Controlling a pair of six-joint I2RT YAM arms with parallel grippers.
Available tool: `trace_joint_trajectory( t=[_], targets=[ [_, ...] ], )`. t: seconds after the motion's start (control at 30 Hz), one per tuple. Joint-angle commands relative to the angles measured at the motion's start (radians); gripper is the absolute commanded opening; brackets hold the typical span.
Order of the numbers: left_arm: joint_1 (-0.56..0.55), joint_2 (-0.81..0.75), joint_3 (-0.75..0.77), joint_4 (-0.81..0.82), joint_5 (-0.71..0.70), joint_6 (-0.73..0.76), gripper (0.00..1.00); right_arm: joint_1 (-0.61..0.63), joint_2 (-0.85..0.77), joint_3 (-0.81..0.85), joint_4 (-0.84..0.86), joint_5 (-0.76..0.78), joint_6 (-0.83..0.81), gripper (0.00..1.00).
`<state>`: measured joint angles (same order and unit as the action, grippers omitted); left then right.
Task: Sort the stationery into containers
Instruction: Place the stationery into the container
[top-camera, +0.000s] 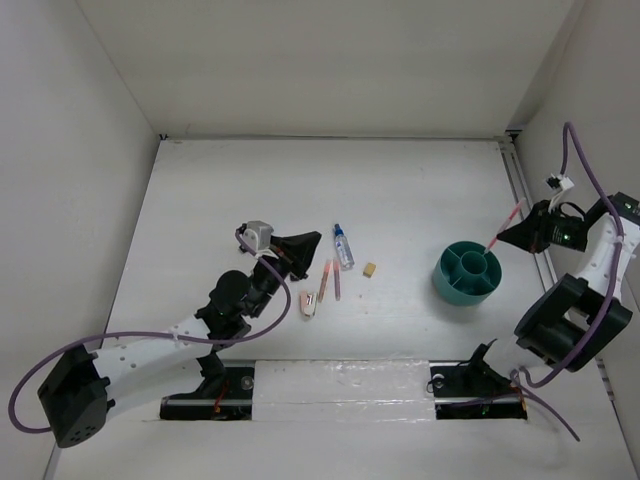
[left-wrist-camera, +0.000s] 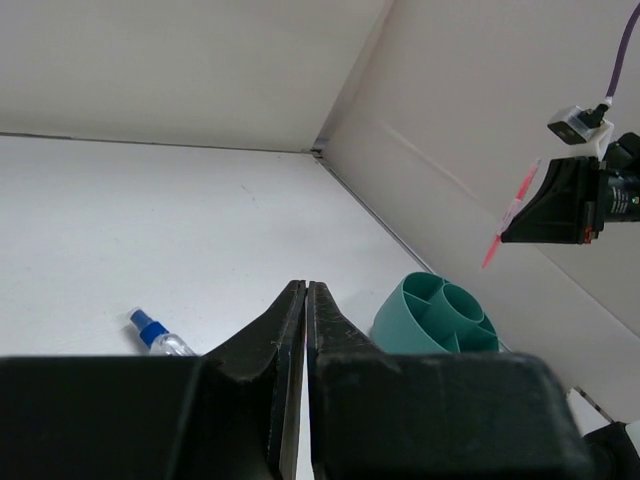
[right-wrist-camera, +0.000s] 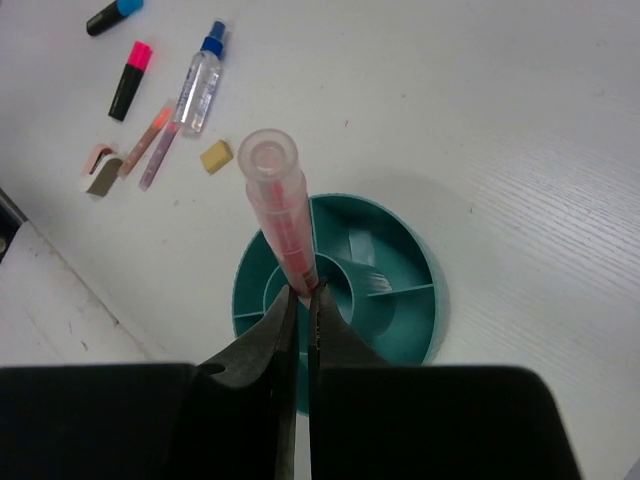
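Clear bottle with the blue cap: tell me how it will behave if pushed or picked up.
The bottle lies on its side on the table and looks round, so a sideways push would probably roll it. It is small and clear, likely light plastic, so it should lift easily. Its smooth wall may slip between thin jaws.

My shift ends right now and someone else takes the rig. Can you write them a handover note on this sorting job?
Left gripper: jaws shut, empty, near the loose items.
Right gripper: jaws shut on a pink pen, held above the teal organiser.
On the table: two pens, bottle, eraser, stapler, blue-capped highlighter, pink-capped highlighter.
Done: nothing visible in the organiser.
Left: drop the held pen in, then sort the other seven.
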<state>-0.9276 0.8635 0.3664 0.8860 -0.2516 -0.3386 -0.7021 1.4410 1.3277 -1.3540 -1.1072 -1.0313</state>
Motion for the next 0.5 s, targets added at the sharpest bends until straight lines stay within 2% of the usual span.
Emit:
trace_joint_trajectory(
  t=[0.0,0.47],
  targets=[
    [0.01,-0.041,-0.032,0.018,0.002,0.019,0.01,-0.017,0.002,-0.021,-0.028,0.004,-0.061,0.0],
    [0.032,-0.06,-0.064,0.028,0.02,0.001,0.01,-0.017,0.013,-0.041,-0.028,0.069,-0.099,0.0]
  ],
)
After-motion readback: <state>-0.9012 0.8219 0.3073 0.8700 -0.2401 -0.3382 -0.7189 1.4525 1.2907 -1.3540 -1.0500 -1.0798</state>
